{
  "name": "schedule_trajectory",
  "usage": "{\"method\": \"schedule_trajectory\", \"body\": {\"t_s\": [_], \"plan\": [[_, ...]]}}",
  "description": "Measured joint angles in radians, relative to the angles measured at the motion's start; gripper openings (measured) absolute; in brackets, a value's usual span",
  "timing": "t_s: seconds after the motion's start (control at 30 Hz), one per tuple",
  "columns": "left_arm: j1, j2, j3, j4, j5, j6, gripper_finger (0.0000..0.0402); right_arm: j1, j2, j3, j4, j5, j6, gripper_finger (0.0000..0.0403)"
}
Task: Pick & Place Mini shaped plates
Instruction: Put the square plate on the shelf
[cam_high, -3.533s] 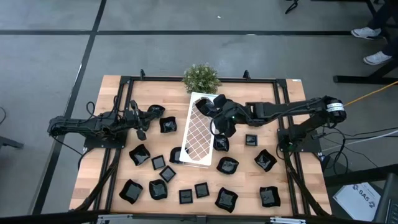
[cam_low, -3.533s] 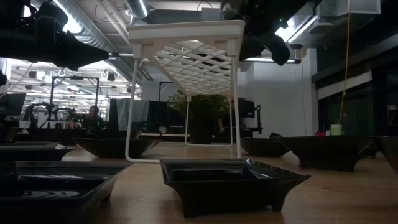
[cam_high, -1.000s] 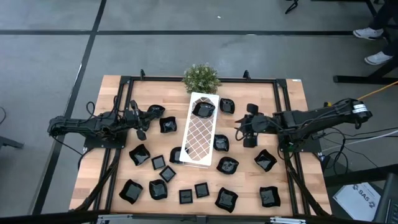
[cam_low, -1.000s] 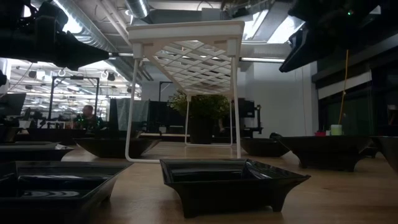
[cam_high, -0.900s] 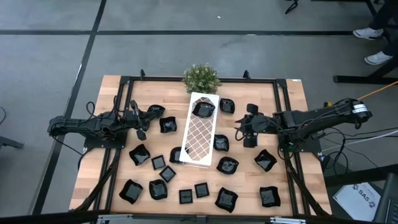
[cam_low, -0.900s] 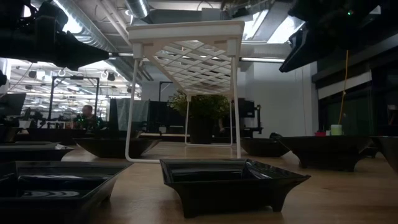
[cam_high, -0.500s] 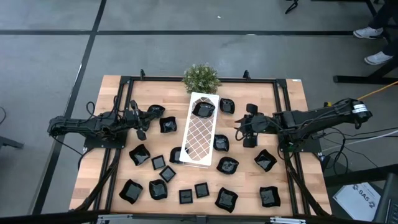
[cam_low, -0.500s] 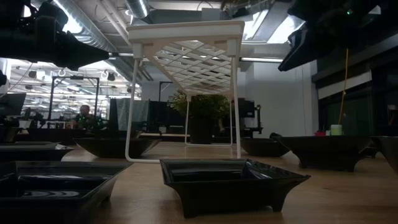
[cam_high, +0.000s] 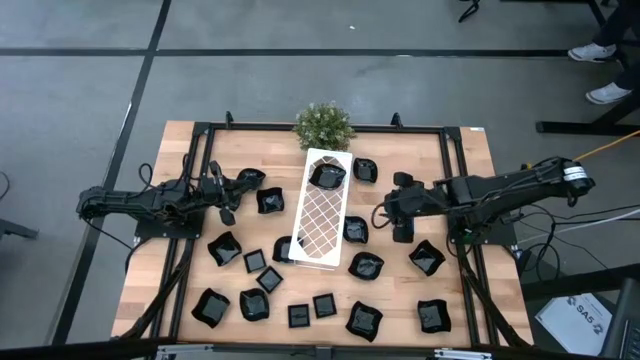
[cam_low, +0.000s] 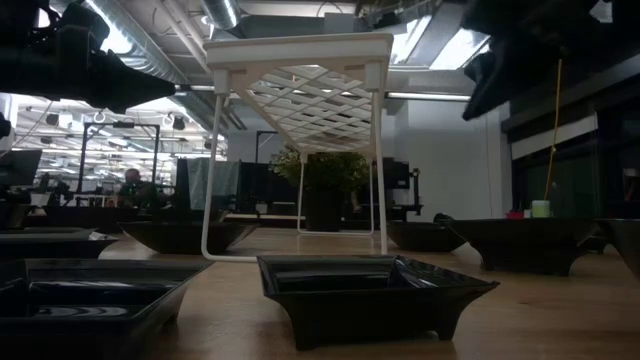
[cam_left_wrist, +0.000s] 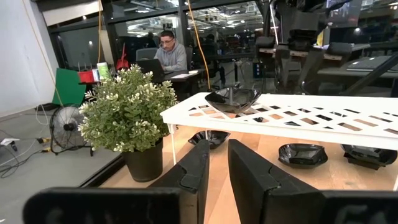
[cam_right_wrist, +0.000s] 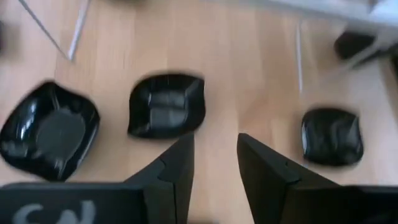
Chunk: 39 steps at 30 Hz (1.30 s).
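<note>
The right pincer (cam_high: 383, 213), empty with a narrow gap between its fingers, is hovering just right of a mini shaped plate (cam_high: 356, 230) lying on the worktop (cam_high: 470, 270) beside the white tray (cam_high: 318, 225), far nearer than the left pincer (cam_high: 226, 199).

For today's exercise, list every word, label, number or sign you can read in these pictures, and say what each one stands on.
"SAS": on the white sheet lying on the floor beside the table's right corner, in the high view; the smaller print under it is too small to read.
White marks, perhaps letters, on the right wrist's own dark housing: cut off and blurred, not readable.
Nothing else carries readable text.
</note>
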Motion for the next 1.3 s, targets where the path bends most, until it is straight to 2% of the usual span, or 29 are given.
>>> {"method": "schedule_trajectory", "body": {"t_s": [0.13, 0.33, 0.57, 0.87, 1.1, 1.3], "plan": [[0.000, 0.000, 0.000, 0.000, 0.000, 0.000, 0.0052, 0.000, 0.055, 0.051, -0.151, -0.024, 0.081, 0.0122], [0.000, 0.000, 0.000, 0.000, 0.000, 0.000, 0.0055, 0.018, 0.114, 0.058, -0.236, -0.028, 0.176, 0.0122], [0.000, 0.000, 0.000, 0.000, 0.000, 0.000, 0.0052, 0.028, 0.163, 0.046, -0.400, 0.117, 0.304, 0.0122], [0.000, 0.000, 0.000, 0.000, 0.000, 0.000, 0.0056, 0.028, 0.162, -0.097, -0.355, 0.151, 0.318, 0.0122], [0.000, 0.000, 0.000, 0.000, 0.000, 0.000, 0.0052, 0.027, 0.162, -0.099, -0.350, 0.171, 0.339, 0.0122], [0.000, 0.000, 0.000, 0.000, 0.000, 0.000, 0.0055, 0.027, 0.162, -0.130, -0.275, 0.189, 0.446, 0.0122]]}}
